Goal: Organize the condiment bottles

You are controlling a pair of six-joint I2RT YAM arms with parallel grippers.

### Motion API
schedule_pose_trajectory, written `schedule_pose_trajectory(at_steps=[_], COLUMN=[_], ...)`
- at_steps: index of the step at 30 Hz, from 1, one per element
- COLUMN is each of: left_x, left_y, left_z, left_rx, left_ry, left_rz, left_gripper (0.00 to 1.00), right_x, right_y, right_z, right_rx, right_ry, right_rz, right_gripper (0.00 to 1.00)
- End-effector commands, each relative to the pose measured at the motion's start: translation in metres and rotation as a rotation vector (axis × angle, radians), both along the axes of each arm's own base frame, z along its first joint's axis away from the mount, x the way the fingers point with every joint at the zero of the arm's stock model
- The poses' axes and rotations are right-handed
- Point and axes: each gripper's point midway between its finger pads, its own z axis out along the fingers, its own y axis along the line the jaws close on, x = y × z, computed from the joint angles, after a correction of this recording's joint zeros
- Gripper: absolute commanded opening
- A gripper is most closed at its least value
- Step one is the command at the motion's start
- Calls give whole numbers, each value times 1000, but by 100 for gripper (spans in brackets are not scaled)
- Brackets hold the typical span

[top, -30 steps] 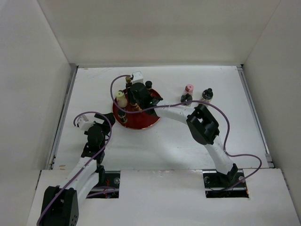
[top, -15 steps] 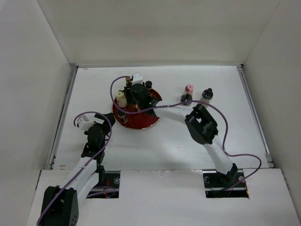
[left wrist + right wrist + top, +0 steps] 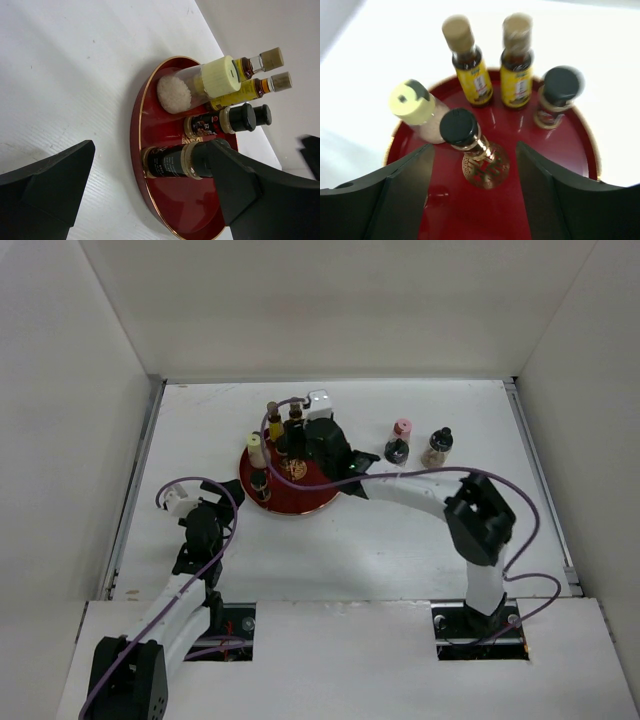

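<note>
Standing upright on red tray (image 3: 555,150), six condiment bottles (image 3: 459,126), two yellow-amber.

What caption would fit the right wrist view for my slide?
Open right claw over the red tray, which holds two yellow-labelled bottles, a cream-capped bottle and two black-capped bottles.

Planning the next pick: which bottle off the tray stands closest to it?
The dark-capped bottle, directly in front of the pink-capped one; the other dark-capped bottle stands farther right.
</note>
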Motion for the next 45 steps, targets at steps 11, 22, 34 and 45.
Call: schedule_pose_trajectory(at_steps=[11,22,34,45], left_x=[7,8,8,9], left_y=[0,-3,-4,-4], left_z=[23,23,23,20], left_rx=[2,9,9,11], left_ry=[-68,-64,-63,-54], left_rz=[2,-3,-10,-6], left_gripper=[100,100,100,100], right_x=[-22,3,16,-30], right_y=[-228,-248,-257,-172], right_z=[42,-17,-40,66], right_rx=[-21,-108,-103,67], right_ry=[-88,69,112,-97], right_rz=[-464,-491,-519,-293], right_gripper=[45,85,63,49])
